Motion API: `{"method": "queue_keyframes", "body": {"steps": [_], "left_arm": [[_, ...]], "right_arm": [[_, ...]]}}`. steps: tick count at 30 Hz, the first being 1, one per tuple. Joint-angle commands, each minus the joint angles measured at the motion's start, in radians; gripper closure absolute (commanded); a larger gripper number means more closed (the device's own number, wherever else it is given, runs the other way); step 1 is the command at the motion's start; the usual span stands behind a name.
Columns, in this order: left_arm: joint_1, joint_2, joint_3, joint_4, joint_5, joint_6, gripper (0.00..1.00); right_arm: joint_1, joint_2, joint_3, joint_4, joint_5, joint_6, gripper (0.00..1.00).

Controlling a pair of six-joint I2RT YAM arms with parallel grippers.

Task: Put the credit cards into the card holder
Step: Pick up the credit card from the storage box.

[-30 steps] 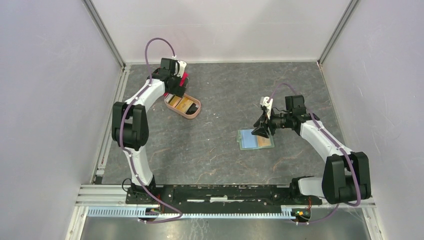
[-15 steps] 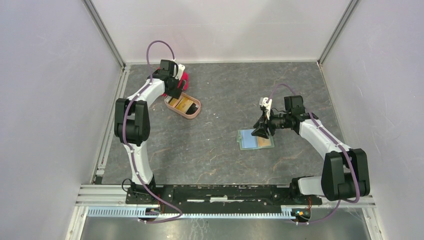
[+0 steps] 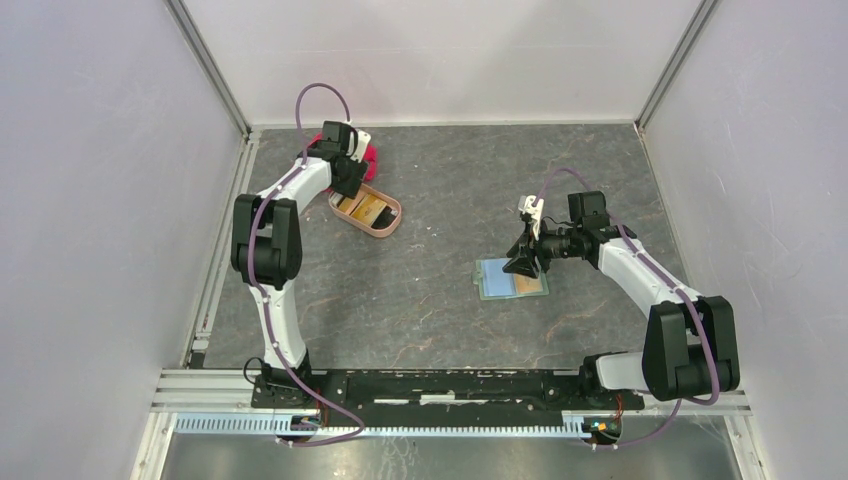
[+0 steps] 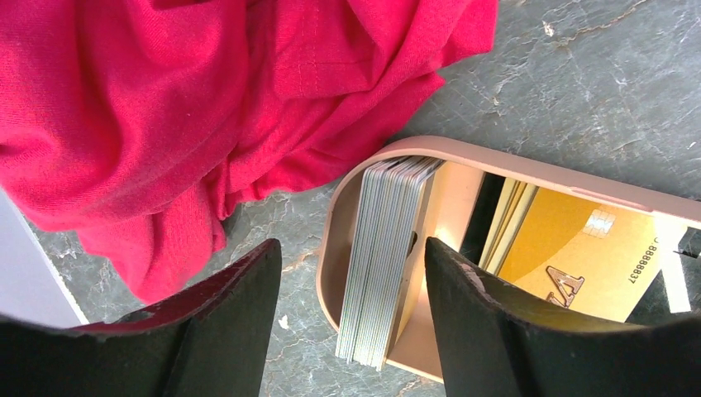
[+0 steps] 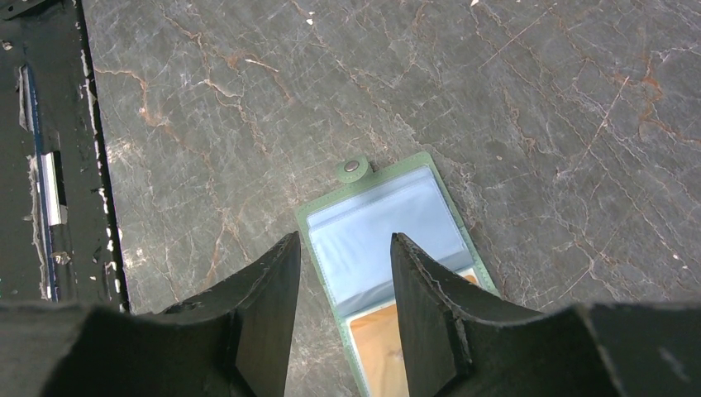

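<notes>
Here left fingers [image 4: 223,331], apart, straddle credit cards [image 4: 384,248], room each side; right fingers [image 5: 256,322] apart over the card holder [image 5: 364,223].

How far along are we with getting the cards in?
Done: one orange card shows in a pocket of the open sage-green wallet; the other visible pocket looks empty. In hand: the left gripper, open, straddles the upright stack of silvery cards in the pinkish-tan oval tray, not gripping yet. The right gripper sits open over the wallet. Left: that stack and the gold card beside it.
</notes>
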Motion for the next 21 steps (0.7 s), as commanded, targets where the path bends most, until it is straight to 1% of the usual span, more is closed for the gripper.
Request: {"method": "queue_keyframes", "body": {"steps": [1, 12, 21], "left_arm": [[0.004, -0.005, 0.044, 0.007, -0.011, 0.029, 0.30], [0.004, -0.038, 0.063, -0.007, -0.010, 0.019, 0.40], [0.004, -0.050, 0.064, -0.008, -0.015, 0.016, 0.43]], "right_arm": [[-0.002, 0.001, 0.034, -0.002, 0.000, -0.024, 0.49], [-0.002, 0.001, 0.035, -0.005, 0.001, -0.028, 0.49], [-0.003, 0.002, 0.036, -0.006, 0.001, -0.030, 0.49]]}}
